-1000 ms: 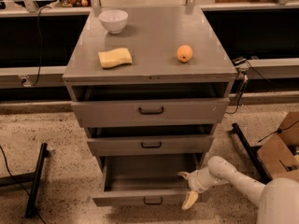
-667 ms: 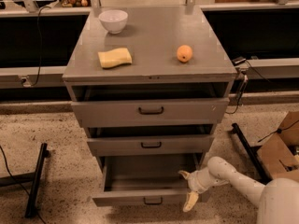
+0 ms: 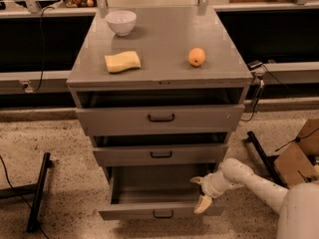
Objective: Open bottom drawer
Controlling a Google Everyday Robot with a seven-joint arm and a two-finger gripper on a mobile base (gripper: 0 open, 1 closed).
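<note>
My gripper, fingers spread, sits by the right edge of the bottom drawer. It's hard metal, maybe heavy. I'd pull its little handle.

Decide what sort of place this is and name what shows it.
Probably a robotics lab or workshop: a grey metal three-drawer cabinet stands on speckled hard floor, black cables trail beside it, and a white robot arm has its gripper at the right front corner of the open bottom drawer.
</note>
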